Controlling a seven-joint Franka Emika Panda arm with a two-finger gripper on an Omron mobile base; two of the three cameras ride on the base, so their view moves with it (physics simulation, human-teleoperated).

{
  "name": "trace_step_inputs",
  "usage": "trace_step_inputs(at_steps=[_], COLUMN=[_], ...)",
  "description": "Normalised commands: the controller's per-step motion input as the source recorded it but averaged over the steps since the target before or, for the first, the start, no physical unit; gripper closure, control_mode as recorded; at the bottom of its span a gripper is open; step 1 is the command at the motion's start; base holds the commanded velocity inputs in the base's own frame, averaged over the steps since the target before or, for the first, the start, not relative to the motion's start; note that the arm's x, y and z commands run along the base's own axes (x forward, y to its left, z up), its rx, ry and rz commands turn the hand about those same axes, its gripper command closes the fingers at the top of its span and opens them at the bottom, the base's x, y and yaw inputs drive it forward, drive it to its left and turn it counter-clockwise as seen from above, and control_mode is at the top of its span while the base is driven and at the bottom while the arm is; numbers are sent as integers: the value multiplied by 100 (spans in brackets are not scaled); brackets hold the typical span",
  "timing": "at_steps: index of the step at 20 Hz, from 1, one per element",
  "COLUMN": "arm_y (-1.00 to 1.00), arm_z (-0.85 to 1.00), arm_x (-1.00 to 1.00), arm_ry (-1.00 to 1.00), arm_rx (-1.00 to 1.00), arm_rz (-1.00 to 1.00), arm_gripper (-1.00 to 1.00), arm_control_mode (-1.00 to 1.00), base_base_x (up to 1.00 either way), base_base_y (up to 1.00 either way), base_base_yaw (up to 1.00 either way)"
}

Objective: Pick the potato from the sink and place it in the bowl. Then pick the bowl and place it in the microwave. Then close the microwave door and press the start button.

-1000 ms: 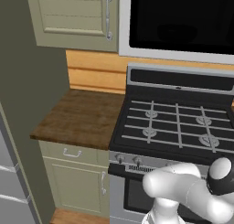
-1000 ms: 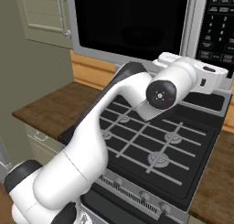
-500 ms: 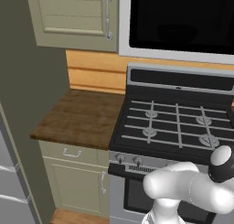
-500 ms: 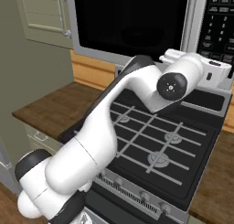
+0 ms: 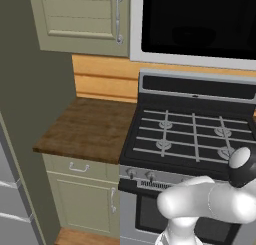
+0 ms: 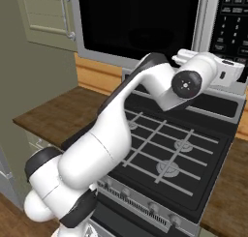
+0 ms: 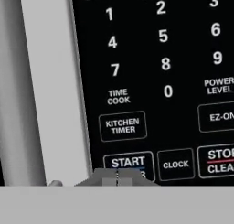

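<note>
The microwave (image 6: pixel 145 23) hangs above the stove, its door (image 5: pixel 200 24) shut, with the black window facing me. In the hand view the silver door handle (image 7: pixel 50 81) runs beside the black keypad. My gripper (image 7: pixel 117 178) is shut, its fingertips together right at the lower edge of the START button (image 7: pixel 128 162). From the right base view, my hand (image 6: pixel 227 70) reaches to the control panel (image 6: pixel 235 13) at the microwave's right end. The potato, the bowl and the sink are out of view.
A black gas stove (image 5: pixel 190 139) sits under the microwave, below my arm. A wooden counter (image 5: pixel 90 129) lies to its left, with an olive cabinet door (image 5: pixel 80 14) above and drawers below. A tall grey-green wall panel (image 5: pixel 30 89) stands at far left.
My arm has stretched further up and to the right, carrying the hand closer to the microwave's control panel. The gripper has stayed shut.
</note>
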Motion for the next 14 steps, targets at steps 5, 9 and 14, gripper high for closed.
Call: trace_step_inputs(at_steps=[5,9,14], arm_y=[-24,-22,-8], arm_z=[-16,-16,-22], arm_x=[27,57,66], arm_ry=[0,1,6], arm_rx=[0,0,0], arm_rz=[4,2,2], arm_gripper=[100,100,100], arm_control_mode=[-100,-100,-100], base_base_x=[0,0,0], base_base_y=[0,0,0], base_base_yaw=[0,0,0])
